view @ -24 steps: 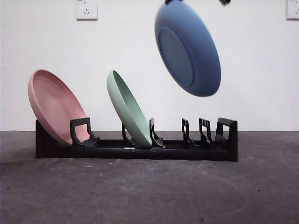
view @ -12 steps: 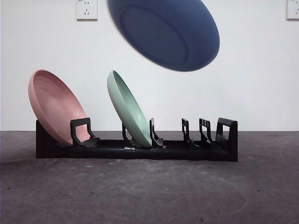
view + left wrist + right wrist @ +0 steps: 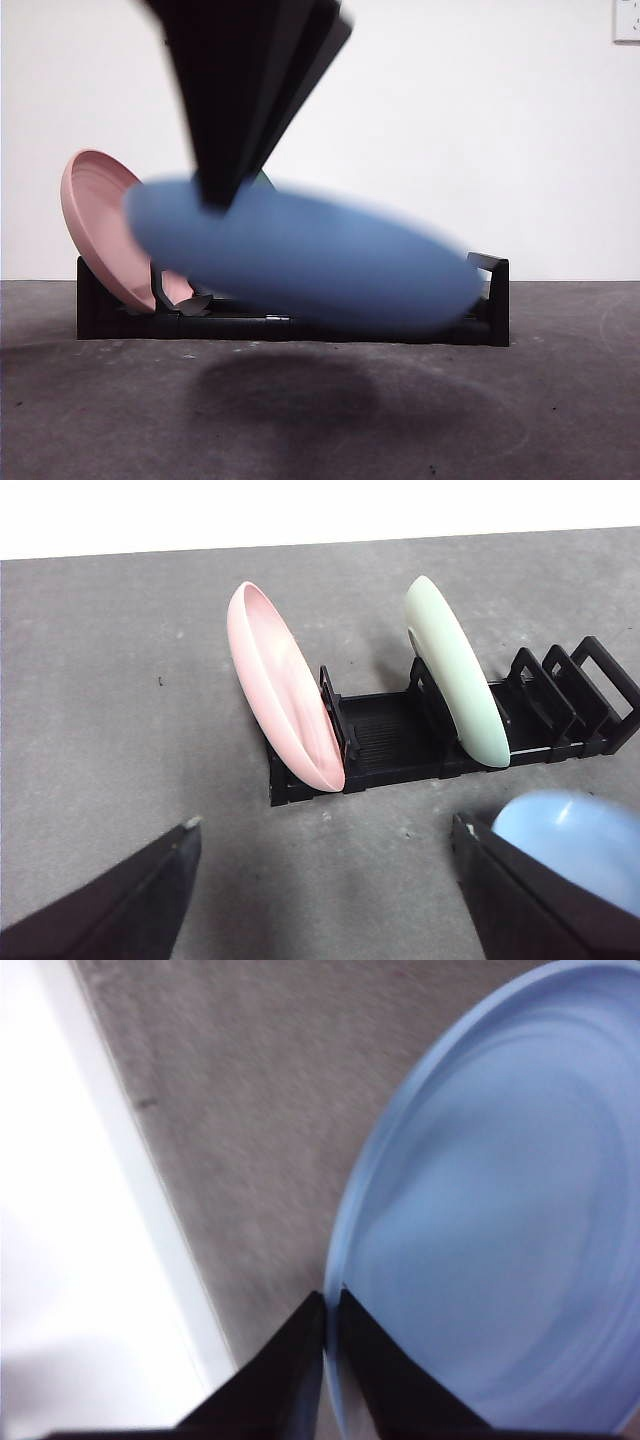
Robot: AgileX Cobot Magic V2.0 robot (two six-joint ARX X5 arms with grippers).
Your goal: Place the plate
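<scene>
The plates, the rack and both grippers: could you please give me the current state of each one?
blue plate: held by its rim, in the air, nearly flat, in front of the rack.
pink plate: standing tilted in the rack's end slot.
green plate: standing tilted in a middle slot.
rack: on the table, its far slots free.
right gripper: shut on the blue plate.
left gripper: open, holding nothing.
</scene>
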